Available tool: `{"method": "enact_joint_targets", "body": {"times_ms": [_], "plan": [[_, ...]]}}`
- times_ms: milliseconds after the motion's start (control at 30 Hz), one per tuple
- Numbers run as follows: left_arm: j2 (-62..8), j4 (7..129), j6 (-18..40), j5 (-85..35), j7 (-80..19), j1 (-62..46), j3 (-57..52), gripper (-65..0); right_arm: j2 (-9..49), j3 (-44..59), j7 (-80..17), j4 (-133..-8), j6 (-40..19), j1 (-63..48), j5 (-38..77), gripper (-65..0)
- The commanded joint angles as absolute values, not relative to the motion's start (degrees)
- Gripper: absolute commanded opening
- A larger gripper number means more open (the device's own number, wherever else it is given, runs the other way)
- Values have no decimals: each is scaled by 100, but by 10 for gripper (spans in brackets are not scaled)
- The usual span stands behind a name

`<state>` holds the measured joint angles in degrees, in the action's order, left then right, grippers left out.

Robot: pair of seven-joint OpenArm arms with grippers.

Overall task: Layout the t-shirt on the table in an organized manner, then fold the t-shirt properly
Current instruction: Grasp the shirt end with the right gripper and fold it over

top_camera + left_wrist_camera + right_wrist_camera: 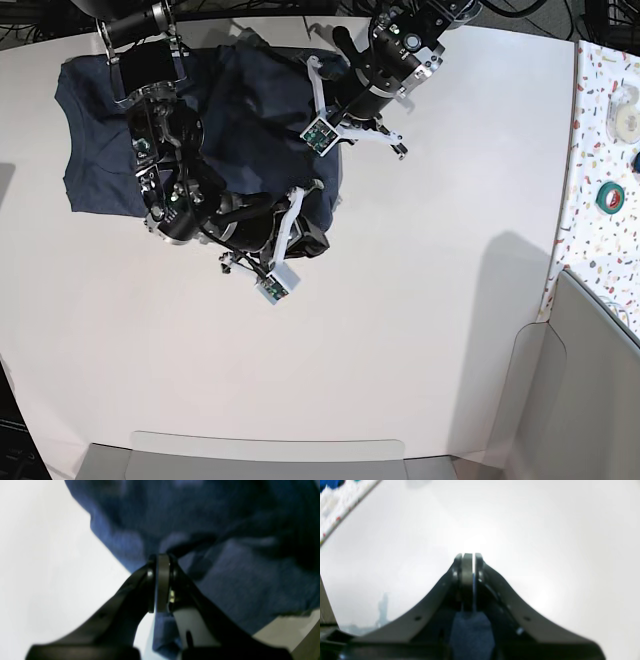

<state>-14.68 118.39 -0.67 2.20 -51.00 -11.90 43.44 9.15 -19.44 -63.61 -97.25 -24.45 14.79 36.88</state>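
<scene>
Cloth of the t-shirt (250,580) spreads beyond and right of the left tool (162,560), pinched in it; the right tool (468,555) pinches shirt cloth above white tabletop (545,530).

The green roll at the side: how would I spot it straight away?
Start at the large plain white table, then look to the narrow confetti-speckled white surface along its edge. The small green tape roll lies there, darker and more vivid than the pale roll beyond it.

Base overhead; wrist views close above table (420,330).
</scene>
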Motion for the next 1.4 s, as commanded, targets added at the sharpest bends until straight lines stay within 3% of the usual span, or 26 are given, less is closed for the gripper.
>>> {"method": "enact_joint_targets", "body": {"times_ms": [0, 433, 700, 900, 1100, 1367], "plan": [[-1455, 11952, -101, 224, -5015, -1182, 4321, -650, 945, -2035, -6229, -9798, -2484, 1613, 3758, -635], [-1824, 11952, -119, 224, -5095, -1455, 3881, -650, 1138, -3090, -6237, -9763, -2484, 1578, 3758, -634], [-1842, 11952, -110, 224, -5095, -1648, 3846, -650, 1226, -3169, -6193, -8655, -2484, 1622, 3723, -634], [-1815, 11952, -75, 224, -5042, -1859, 3873, -650, 980, -3134, -6185, -8101, -2484, 1675, 2844, -634], [-1842, 11952, -75, 215, -5086, -1877, 4576, -650, 716, -3116, -6185, -7846, -2484, 1657, 2062, -634], [-1930, 11952, -75, 215, -5086, -1877, 5059, -650, 655, -3099, -6185, -7820, -2457, 1692, 1965, -634]]}}
